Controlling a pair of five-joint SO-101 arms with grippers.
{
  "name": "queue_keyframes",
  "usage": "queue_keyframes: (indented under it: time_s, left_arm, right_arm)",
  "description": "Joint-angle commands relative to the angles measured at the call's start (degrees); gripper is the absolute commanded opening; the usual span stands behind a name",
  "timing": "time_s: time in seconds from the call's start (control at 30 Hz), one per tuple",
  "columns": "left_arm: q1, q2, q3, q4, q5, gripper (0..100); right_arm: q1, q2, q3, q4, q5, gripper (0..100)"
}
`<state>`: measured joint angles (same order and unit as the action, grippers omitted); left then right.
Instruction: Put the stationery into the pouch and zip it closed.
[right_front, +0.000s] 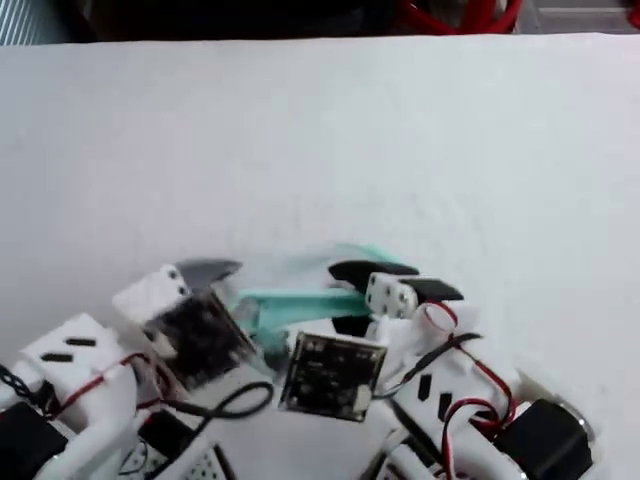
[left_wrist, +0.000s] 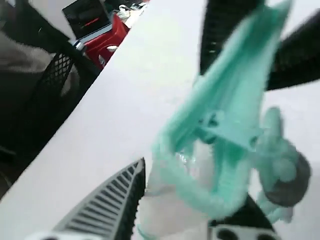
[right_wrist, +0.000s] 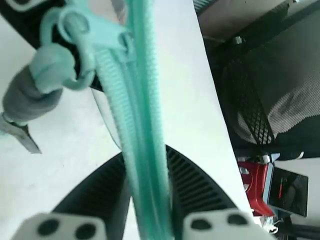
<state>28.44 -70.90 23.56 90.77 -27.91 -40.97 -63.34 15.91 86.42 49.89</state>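
Keep the pouch (right_front: 290, 300) taut between right pincer (right_wrist: 145, 170), clamped on its zip band (right_wrist: 145, 100), and left pincer (left_wrist: 187, 200), grip unclear, just beside the pull (right_wrist: 55, 75), for a clean zip-up.

We see a white matte tabletop (right_front: 320, 130); a clear, mint-zippered plastic pouch (right_front: 285, 300) sits between the left end effector (right_front: 222, 285) and the right end effector (right_front: 345, 297).

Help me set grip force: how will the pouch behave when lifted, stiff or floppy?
Probably floppy: the pouch curls and sags in the left wrist view. Likely light, since its walls look thin and clear. The zipper pull dangles on a ring, so it may swing.
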Motion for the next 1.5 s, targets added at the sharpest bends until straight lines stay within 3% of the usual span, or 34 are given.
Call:
queue_keyframes:
  time_s: [0.0,0.17,0.33,0.67,0.97,1.27,1.47]
  left_arm:
    - [-7.25,0.13,-0.70,-2.11,10.02,29]
    - [-14.46,0.13,11.08,-12.84,15.21,29]
    - [-20.00,0.13,19.78,-23.30,13.54,29]
    - [-12.53,-9.19,22.24,-23.56,16.18,29]
    - [-12.97,-13.05,41.85,-46.42,14.86,29]
    - [-20.44,-5.85,43.25,-56.62,20.66,29]
    - [-14.11,-0.04,43.08,-57.23,20.66,29]
  right_arm:
    - [5.05,0.48,-0.44,-5.05,-5.54,2.0]
    - [9.80,3.03,6.07,-11.47,-9.32,2.0]
    - [10.95,6.55,12.13,-17.54,-9.32,2.0]
    - [10.59,11.03,13.63,-21.32,-9.85,2.0]
    - [10.51,5.41,18.29,-20.97,-9.49,2.0]
    - [9.63,-1.19,19.60,-18.24,-9.32,2.0]
    - [7.52,-1.27,19.60,-18.24,-9.67,2.0]
